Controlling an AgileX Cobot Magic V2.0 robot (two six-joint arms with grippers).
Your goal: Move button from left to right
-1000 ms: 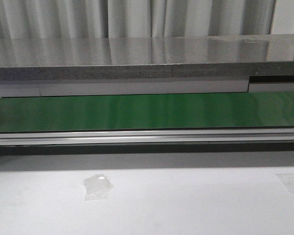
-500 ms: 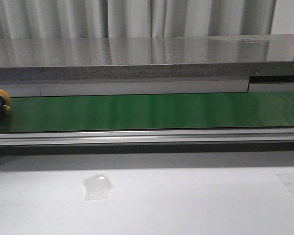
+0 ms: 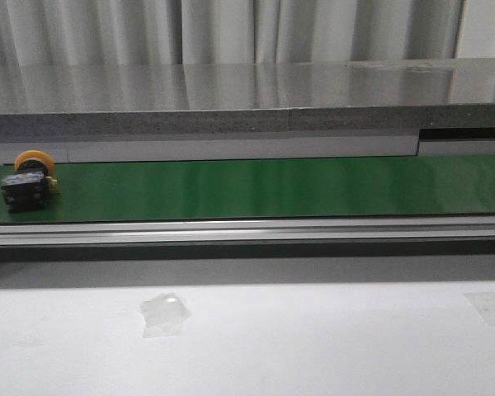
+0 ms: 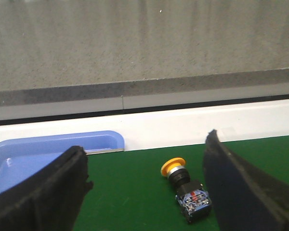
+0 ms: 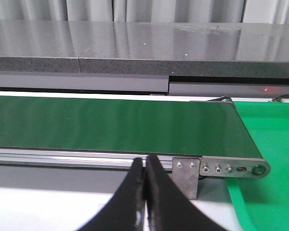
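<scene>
The button (image 3: 29, 180) lies alone on the green belt (image 3: 256, 188), open above, grey ledge (image 3: 231, 124) close behind
</scene>
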